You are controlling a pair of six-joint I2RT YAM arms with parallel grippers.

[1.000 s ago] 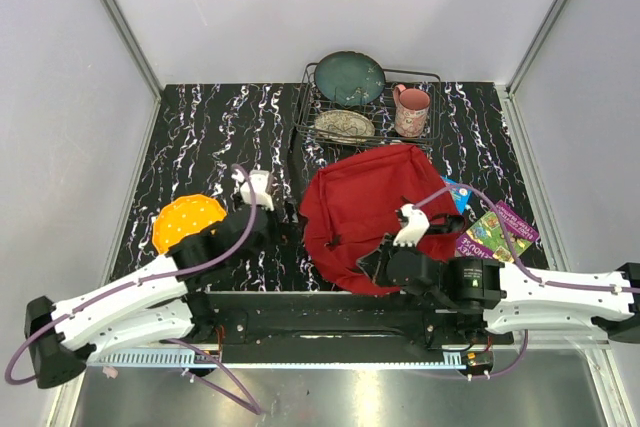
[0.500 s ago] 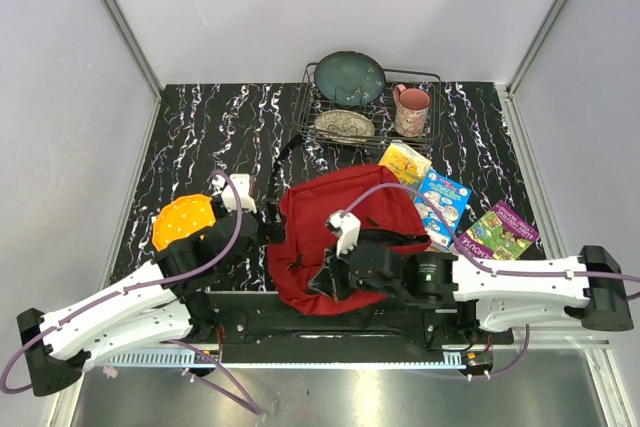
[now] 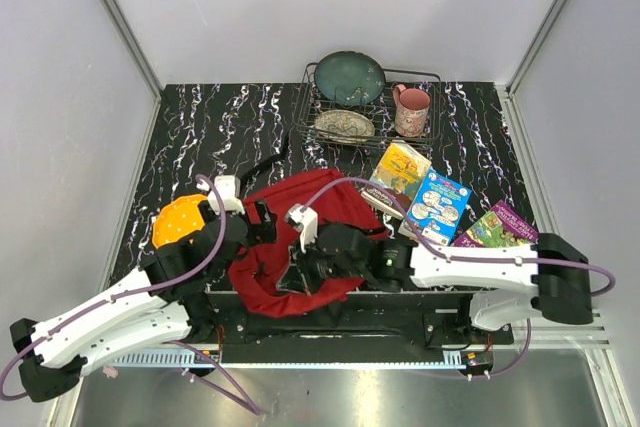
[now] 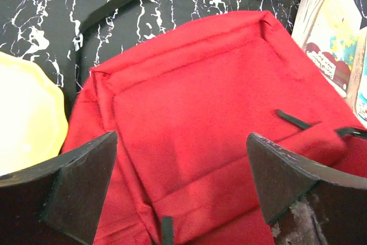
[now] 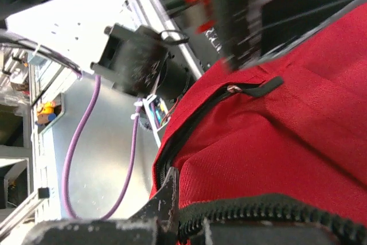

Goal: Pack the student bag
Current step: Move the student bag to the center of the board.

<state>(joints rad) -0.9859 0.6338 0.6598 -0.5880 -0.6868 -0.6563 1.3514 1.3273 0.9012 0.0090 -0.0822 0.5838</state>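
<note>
Black marbled table, white walls. The student bag lies at 6–7 o'clock, crowding the near edge. My right gripper is clamped on its zipper trim. My left gripper hangs spread wide over the red panel, holding nothing. Best move, I'd say: left pinches the opposite lip, then both lift gently — no dragging it overboard. Only the right wrist view shows the zipper; from the top my arm hides it.

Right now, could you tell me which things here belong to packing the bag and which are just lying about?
For the job: student bag, gripped by the right gripper; open left gripper; probably yellow book, blue book, purple book.
Lying about: orange plate, wire rack, green plate, patterned dish, pink mug.
</note>
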